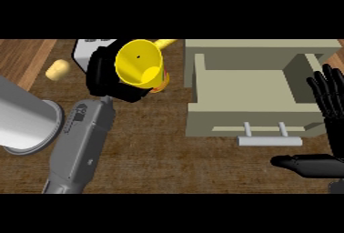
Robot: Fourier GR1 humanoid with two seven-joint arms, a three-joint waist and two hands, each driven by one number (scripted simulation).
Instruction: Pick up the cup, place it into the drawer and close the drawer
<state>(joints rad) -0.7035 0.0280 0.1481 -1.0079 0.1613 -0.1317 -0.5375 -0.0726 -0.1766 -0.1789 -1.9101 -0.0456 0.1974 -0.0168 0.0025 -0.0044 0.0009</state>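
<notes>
Carrying: the left hand (107, 73) has its fingers curled round the yellow cup (139, 63), which is tilted so its open mouth faces up toward the view.
Cup position: held above the wooden surface (168, 159), just left of the open drawer (245, 86) and not yet over it.
Drawer: pulled out, its beige walls around a bare inside; its handle (269, 140) faces the near edge.
Right hand (329, 113): open, fingers straight and upright, resting at the right edge beside the drawer, holding nothing.
Step in hand: by my reading, the pick-up is done and the carry to the drawer is under way.
Next move: likely a shift to the right until the cup hangs over the drawer's inside, then lowering past the left wall and releasing.
After that: pushing the drawer front in to close it.
Other things: a grey metal pot (27, 120) and a small pale lump (58, 69) lie at the left.
</notes>
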